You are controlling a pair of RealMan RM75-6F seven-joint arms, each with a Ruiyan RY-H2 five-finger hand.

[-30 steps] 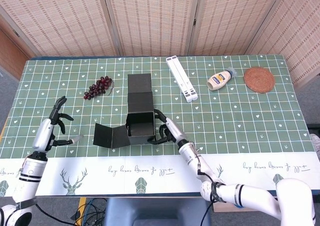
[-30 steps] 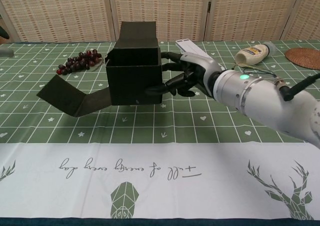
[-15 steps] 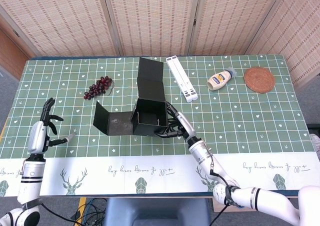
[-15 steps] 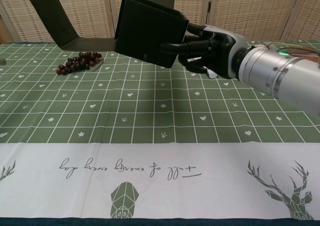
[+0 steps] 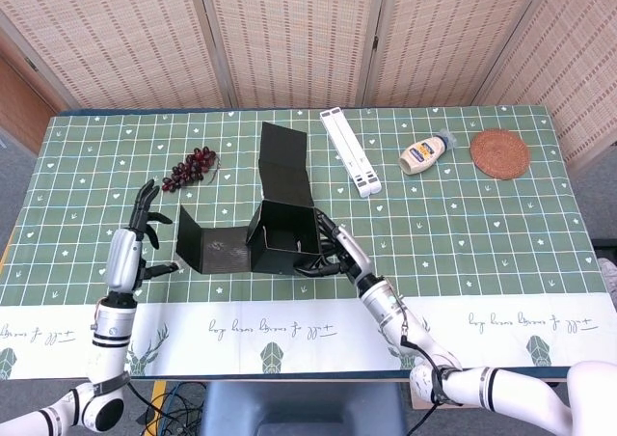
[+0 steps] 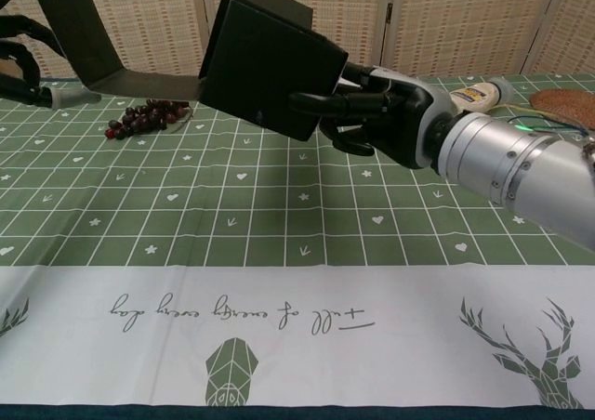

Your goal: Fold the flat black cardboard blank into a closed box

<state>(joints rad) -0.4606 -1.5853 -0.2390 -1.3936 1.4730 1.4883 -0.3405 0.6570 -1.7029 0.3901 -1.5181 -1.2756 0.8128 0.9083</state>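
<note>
- The half-formed black cardboard box is lifted clear of the green checked worktop, tilted, with its open mouth up and one long flap reaching toward the far side.
- The right hand grips the box's right wall with its fingers wrapped round it. That is the only hold, so the thin wall could buckle or the box could twist out.
- A side panel trails off to the left with its end turned up. It looks unsupported and could sag or fold the wrong way.
- The left hand holds nothing, its fingers spread, just beside that panel's end. A clumsy reach could knock the panel and jar the box in the other hand.
- The bunch of dark red grapes lies near the panel's far side, likely in the way of any wide leftward swing.
- The white folded stand sits close to the right of the long flap, where that flap could catch it.
- The squeeze bottle with a yellow label and the round woven coaster lie well apart to the right.
</note>
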